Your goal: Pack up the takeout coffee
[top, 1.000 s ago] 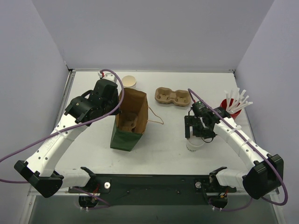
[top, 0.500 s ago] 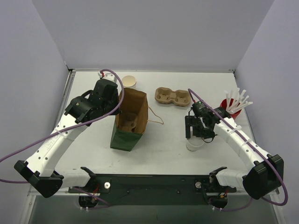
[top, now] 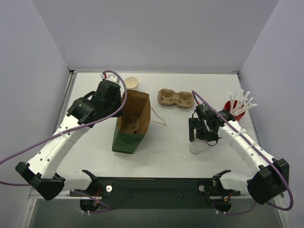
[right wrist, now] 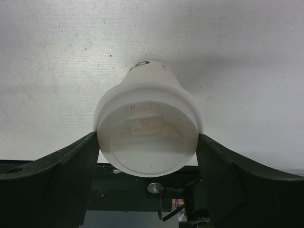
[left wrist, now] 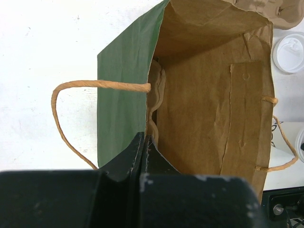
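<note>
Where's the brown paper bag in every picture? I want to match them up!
Top view: the paper bag sits left of the middle, mouth open.
Left wrist view: it fills most of the picture, seen from above.
Right wrist view: not there; only the lidded cup on the table.
Shared landmark: the cardboard cup carrier, behind-right of the bag from above, top right corner at the left wrist.

Item: takeout coffee (right wrist: pixel 147 142), small white paper cup.
Lid: round, white plastic, fitted on top.
Pose: upright.
Location: standing on table (top: pixel 166 152), right half, toward near edge.
</note>
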Motion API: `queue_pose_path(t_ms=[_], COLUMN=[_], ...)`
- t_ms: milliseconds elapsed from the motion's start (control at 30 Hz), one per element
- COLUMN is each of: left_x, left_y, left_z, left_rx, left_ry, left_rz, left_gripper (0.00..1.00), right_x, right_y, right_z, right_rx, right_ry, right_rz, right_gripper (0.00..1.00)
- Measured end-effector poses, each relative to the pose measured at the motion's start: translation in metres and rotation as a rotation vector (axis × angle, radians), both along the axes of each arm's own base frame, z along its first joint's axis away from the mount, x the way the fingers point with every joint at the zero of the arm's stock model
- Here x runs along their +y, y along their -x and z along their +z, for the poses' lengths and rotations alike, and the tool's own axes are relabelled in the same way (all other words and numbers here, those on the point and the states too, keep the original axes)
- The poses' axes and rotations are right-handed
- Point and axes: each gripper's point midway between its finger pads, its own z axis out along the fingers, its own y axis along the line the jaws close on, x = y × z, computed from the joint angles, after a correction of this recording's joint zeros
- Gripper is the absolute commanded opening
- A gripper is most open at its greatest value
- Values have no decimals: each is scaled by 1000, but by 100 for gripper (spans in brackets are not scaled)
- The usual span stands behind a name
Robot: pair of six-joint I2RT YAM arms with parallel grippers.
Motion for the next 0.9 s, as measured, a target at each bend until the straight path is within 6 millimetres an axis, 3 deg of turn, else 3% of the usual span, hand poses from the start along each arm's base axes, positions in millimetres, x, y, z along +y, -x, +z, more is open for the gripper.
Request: queue_pose_path(t_ms=[200,367,633,800,900], left_x=[-2,-4,-15,-33,-43], left_y=[0,-1,0,-1,-1], left_z=[-1,0,2,9,12], left_rx=[6,7,22,11,5], left_ry=[7,20,53,50,41], left_rz=[1,6,-8,-45,-65], left_gripper=[0,0,0,0,0], right_x=[-2,2,13,28,36], right_y=[6,-1,-10,-15,-15], right_z=[7,37,105,163,186], right_rx=[24,-31,-145,-247,-280], right_ry=[3,-32,-131,-257,-320], right_rz=[-22,-40,-71,-78,-79], right_gripper=[61,57,57,56,56])
